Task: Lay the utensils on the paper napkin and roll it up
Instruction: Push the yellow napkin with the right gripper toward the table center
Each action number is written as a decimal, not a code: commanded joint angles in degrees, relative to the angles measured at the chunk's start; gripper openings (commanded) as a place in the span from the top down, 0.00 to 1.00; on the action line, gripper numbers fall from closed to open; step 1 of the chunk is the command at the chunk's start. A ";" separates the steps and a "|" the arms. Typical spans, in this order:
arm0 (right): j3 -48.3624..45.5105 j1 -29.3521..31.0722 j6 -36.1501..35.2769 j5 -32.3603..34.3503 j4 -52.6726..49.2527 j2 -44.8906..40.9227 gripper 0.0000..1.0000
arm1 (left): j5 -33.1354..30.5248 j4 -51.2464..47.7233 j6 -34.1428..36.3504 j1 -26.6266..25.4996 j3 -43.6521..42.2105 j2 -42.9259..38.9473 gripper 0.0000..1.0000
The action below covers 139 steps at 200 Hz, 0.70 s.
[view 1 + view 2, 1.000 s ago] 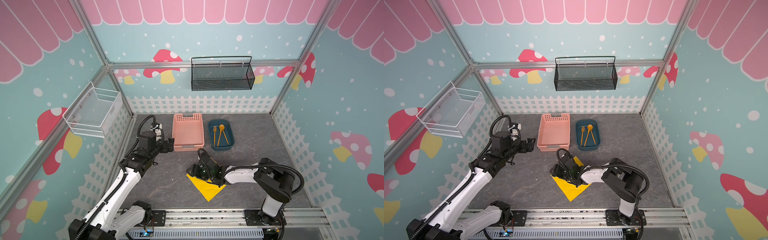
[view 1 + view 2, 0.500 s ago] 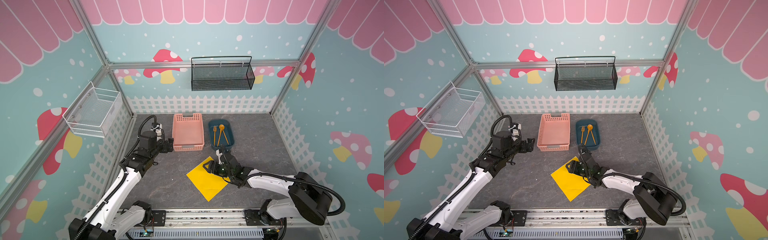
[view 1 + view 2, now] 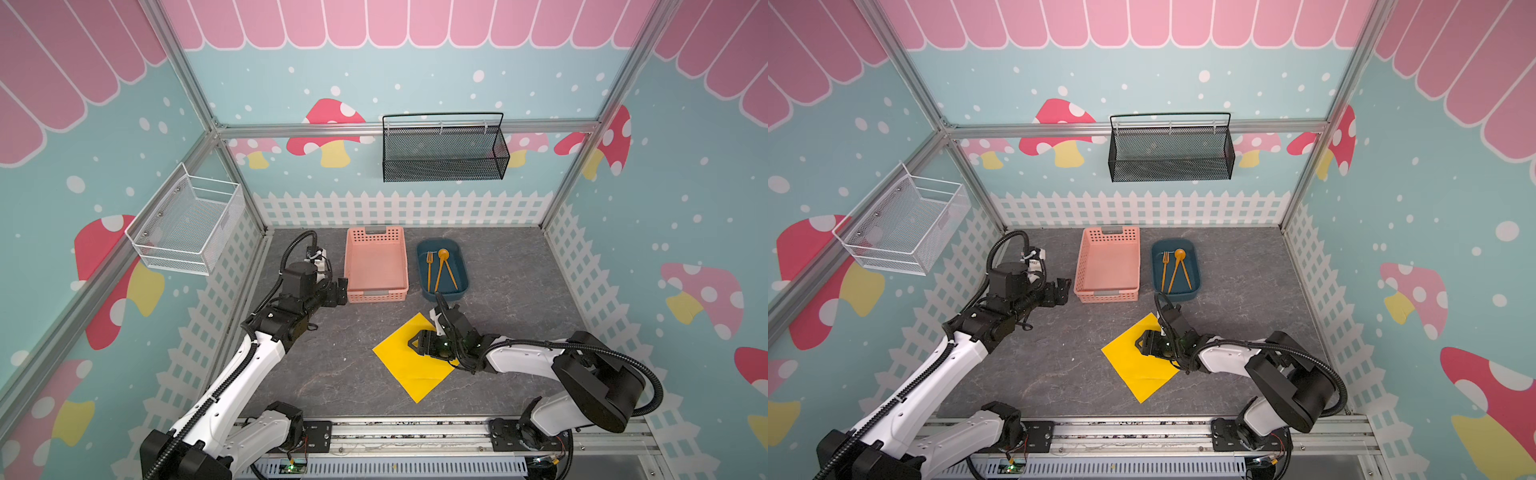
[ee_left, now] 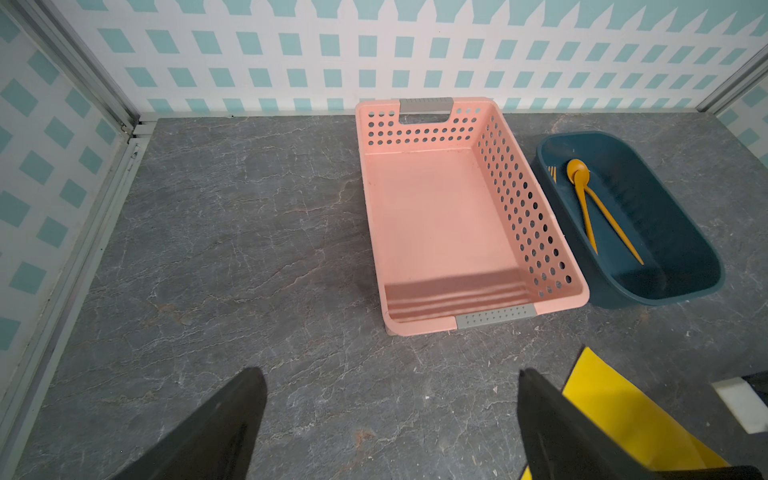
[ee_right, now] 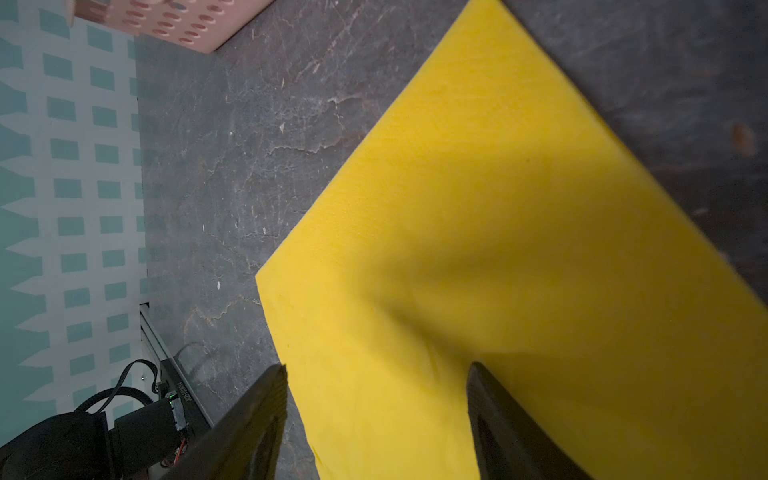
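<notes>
Over the last second the right arm's elbow has swung out toward the lower right of both top views. The right gripper (image 3: 415, 344) (image 3: 1142, 344) has crossed to the right half of the paper napkin (image 3: 411, 376) (image 3: 1138, 376). The napkin now shows as a full diamond, where a second ago only its lower triangle showed. The left arm has not shifted.

The napkin lies flat on the grey table (image 3: 332, 365), below the centre of both top views, one corner pointing up toward the dark blue tray (image 3: 442, 296) (image 3: 1177, 296). The right gripper hangs low over it, pointing to the left of the frame. Its jaws stand partly apart and nothing is between them. In the right wrist view one finger sits at the napkin's (image 5: 498, 208) edge and the other over the yellow sheet. I cannot tell whether they touch the paper.

The utensils (image 3: 440, 270) (image 3: 1177, 270) are all in the blue tray, above the napkin and apart from it. The fork is at its left, and the spoon and the stick cross near the spoon's bowl. The pink basket (image 3: 376, 270) (image 3: 1108, 270) stands just left of the tray.

The left gripper (image 3: 340, 293) (image 3: 1061, 291) hovers just left of the basket's near corner, above the table. Its jaws are spread wide and hold nothing. The left wrist view (image 4: 390, 374) shows bare table between them.
</notes>
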 commanded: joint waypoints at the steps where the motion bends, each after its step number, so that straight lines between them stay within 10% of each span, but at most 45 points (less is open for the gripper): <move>1: 1.00 -0.50 -0.96 -0.68 0.28 1.37 0.30 | -1.00 -0.64 1.22 -0.28 -0.40 0.10 0.04; 139: 6.28 -3.48 -8.97 -3.47 -6.25 5.88 0.30 | -1.27 -0.73 1.61 -0.36 -0.32 -0.09 0.04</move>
